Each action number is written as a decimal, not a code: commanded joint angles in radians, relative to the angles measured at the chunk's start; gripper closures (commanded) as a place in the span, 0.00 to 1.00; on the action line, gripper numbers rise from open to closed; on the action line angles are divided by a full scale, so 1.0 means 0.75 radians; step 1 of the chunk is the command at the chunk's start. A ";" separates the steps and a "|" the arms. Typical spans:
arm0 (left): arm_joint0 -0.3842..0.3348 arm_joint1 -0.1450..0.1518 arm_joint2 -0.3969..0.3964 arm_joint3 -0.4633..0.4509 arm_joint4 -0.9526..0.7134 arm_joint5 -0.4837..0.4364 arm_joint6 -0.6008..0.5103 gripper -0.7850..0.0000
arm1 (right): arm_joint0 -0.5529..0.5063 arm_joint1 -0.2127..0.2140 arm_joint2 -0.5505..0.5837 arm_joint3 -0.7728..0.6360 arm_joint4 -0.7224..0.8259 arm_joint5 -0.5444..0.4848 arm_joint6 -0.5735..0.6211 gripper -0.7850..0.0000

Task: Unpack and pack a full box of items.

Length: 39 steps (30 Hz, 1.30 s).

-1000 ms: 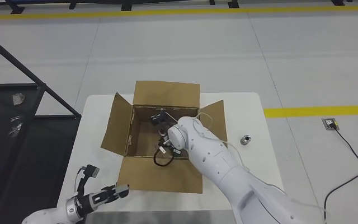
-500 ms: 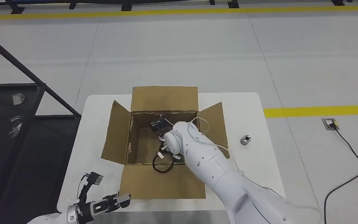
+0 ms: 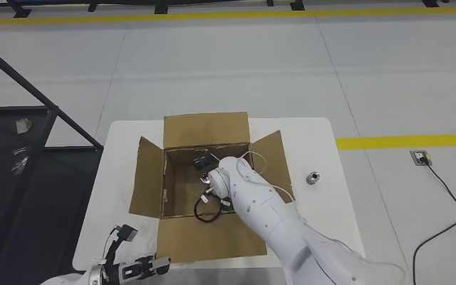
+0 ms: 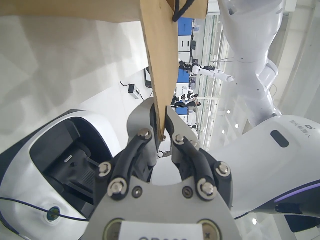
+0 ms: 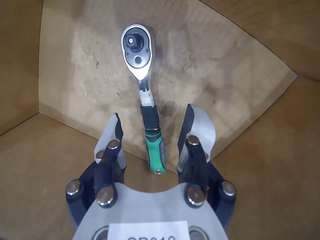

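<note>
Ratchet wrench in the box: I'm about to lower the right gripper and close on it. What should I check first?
1. Right gripper open: ok, jaws stand wide apart.
2. Ratchet wrench lined up: ok, its green handle lies between the two fingers in the right wrist view.
3. Wrench free of clutter: ok, it lies alone on the bare floor of the box.
4. Left gripper steadying the box: ok, shut on the edge of the near flap.
5. Height left above the handle: cannot tell.
6. Finger room beside the nearby box wall: cannot tell.
</note>
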 commanded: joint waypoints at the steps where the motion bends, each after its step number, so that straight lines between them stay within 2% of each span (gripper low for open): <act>1: 0.006 0.006 0.001 -0.007 -0.008 0.006 -0.006 1.00 | 0.000 -0.006 0.001 0.014 -0.001 -0.005 -0.004 0.40; 12: 0.059 0.059 -0.001 -0.028 -0.041 0.033 -0.033 1.00 | -0.003 -0.034 0.000 0.065 -0.022 -0.051 -0.024 0.31; 16: 0.062 0.080 -0.017 -0.009 -0.099 0.035 -0.035 1.00 | -0.006 -0.044 -0.002 0.072 -0.032 -0.073 -0.025 0.33; 23: 0.056 0.108 0.004 -0.006 -0.127 0.029 -0.029 1.00 | -0.013 -0.061 -0.003 0.084 -0.046 -0.070 -0.030 0.51; 25: 0.056 0.115 0.018 -0.008 -0.122 0.027 -0.027 1.00 | -0.013 -0.065 0.000 0.095 -0.044 -0.069 -0.035 0.53; 39: 0.049 0.168 0.082 -0.022 -0.142 0.022 -0.022 1.00 | -0.017 -0.069 0.021 0.145 -0.042 -0.105 -0.030 0.54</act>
